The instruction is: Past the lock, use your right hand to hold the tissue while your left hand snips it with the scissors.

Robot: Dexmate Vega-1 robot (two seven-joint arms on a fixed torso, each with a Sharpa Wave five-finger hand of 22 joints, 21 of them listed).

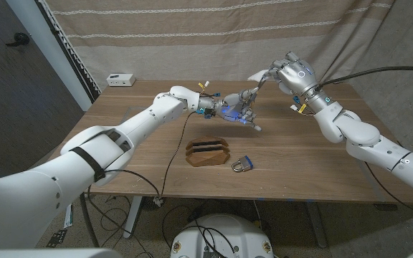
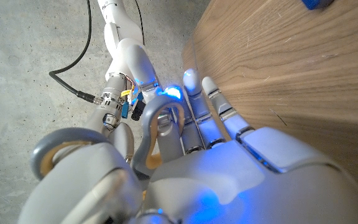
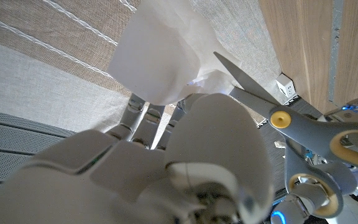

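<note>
Steel padlock [image 1: 241,165] sits nearest on the worktop [image 1: 300,158]. Beyond it, the left hand [image 1: 236,106] grips the scissors [image 3: 291,121], blades apparently parted, reaching up to the white tissue [image 3: 157,59] the right hand [image 1: 289,74] pinches aloft for cutting.

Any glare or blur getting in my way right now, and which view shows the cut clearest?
Left wrist view: blue glow washes over the left hand, and the scissors handles sit close and soft. Right wrist view: the right hand is blurred up close; the tissue and blades are sharp, clearest for the cut. Head view: even light, everything small.
</note>
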